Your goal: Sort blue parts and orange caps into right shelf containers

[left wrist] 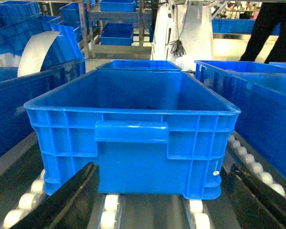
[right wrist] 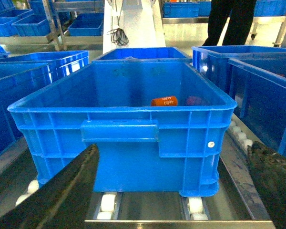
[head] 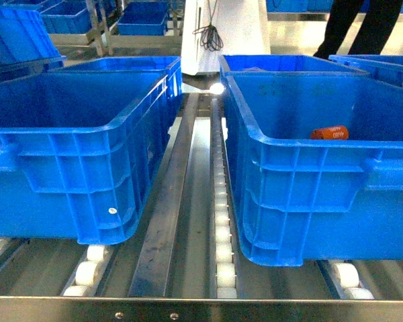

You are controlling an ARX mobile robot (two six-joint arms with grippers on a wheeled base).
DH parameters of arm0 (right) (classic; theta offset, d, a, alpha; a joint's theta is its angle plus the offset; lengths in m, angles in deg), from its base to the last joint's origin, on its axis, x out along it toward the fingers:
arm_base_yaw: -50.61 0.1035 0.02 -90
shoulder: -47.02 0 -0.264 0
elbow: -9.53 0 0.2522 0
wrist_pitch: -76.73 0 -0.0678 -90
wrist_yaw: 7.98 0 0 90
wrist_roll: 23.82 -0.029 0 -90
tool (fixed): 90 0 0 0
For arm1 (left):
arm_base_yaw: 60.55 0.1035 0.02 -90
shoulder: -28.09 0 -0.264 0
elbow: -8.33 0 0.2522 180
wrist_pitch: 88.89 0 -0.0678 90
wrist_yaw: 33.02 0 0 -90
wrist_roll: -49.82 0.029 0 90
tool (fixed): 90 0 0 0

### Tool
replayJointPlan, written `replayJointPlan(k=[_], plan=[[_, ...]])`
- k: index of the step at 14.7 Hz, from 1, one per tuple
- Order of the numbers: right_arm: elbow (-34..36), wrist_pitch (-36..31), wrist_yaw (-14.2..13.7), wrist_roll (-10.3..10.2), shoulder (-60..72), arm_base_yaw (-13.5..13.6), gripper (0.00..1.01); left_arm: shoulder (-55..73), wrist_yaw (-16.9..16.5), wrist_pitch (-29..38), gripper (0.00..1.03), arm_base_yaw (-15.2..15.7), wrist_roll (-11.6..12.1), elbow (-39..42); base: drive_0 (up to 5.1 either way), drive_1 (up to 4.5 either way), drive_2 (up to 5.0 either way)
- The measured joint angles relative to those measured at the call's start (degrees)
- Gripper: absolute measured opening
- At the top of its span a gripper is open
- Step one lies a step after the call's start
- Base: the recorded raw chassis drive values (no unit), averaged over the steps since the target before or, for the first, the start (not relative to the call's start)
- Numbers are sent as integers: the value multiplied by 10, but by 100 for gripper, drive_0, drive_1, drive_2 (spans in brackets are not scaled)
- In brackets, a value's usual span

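Resting inside the right-hand crate (head: pixel 302 201) on the roller shelf, one orange cap (head: pixel 329 133) lies on its side near the far wall; the right wrist view shows the same orange cap (right wrist: pixel 164 101) with a second, redder object (right wrist: pixel 194 100) just beside it, too dim to name. So at least one cap seems already sorted, as a judgement. No blue parts are visible in any view, and the left-hand crate (head: pixel 74 174) shows no contents in its visible part, though the near floor of both crates is hidden behind their front walls. How much is left cannot be told, since the supply of loose parts lies outside these pictures.

The left gripper (left wrist: pixel 162 200) hangs low in front of the left crate (left wrist: pixel 131 143), its dark fingers (left wrist: pixel 71 200) spread wide apart and holding nothing. The right gripper (right wrist: pixel 171 191) likewise sits before the right crate (right wrist: pixel 121 143), fingers (right wrist: pixel 62 195) well apart and bare.

Both crates have thick raised rims and tall ribbed walls, so any drop would need to clear the near rim first. Between the crates runs a narrow metal rail (head: pixel 164 228) and a strip of white rollers (head: pixel 221 221), leaving little side room. More crates stand close behind, and a person's dark legs (head: pixel 356 27) stand well beyond the shelf
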Motion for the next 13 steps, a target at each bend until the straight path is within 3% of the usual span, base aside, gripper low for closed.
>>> replayJointPlan(k=[1,2,13], plan=[[0,0,0,0,0,0,100,0,0,0,94,0,0,0,0,0,0],[0,0,0,0,0,0,97,0,0,0,99,0,0,0,0,0,0],[0,0,0,0,0,0,98,0,0,0,98,0,0,0,0,0,0]])
